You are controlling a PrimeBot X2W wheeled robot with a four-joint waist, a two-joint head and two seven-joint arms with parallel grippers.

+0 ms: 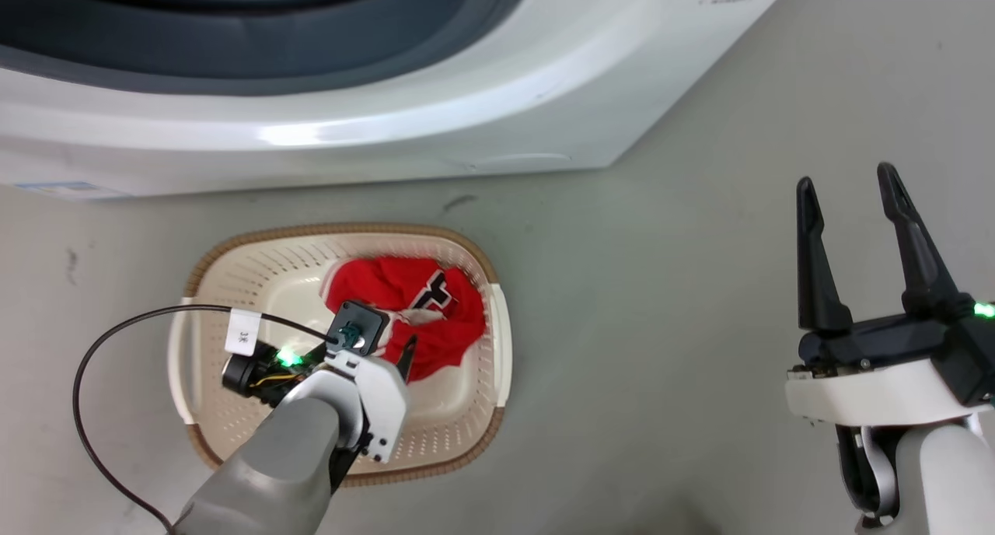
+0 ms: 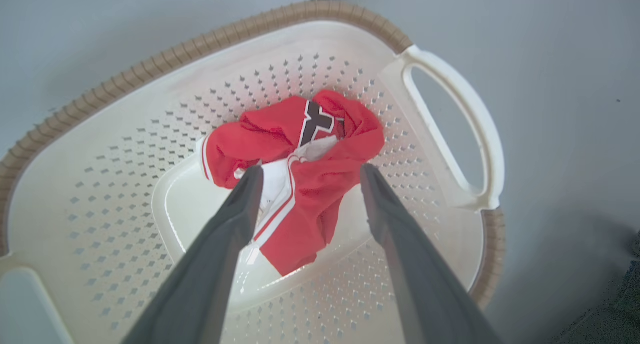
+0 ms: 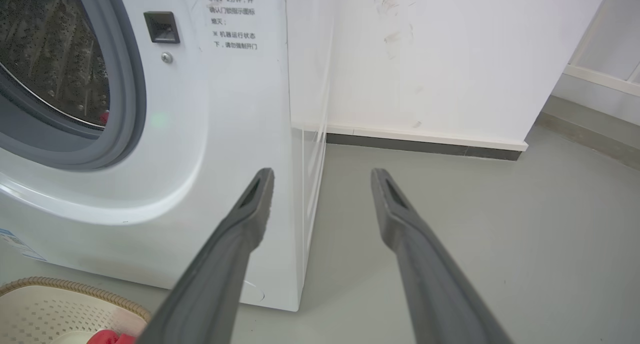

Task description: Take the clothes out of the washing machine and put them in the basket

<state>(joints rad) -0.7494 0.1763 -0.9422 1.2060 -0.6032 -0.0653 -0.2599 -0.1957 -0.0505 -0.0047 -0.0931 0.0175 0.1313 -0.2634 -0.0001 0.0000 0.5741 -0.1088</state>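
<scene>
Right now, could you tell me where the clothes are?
In the head view the clothes lie in the basket, toward its right side, before the washing machine, under the left hand.

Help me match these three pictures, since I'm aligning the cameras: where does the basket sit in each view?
Head view: the basket lies on the floor, lower left of centre.
Left wrist view: the basket spans most of the picture, seen from above.
Right wrist view: a corner of the basket shows at the bottom left.
Shared landmark: the red clothes lying inside it.
</scene>
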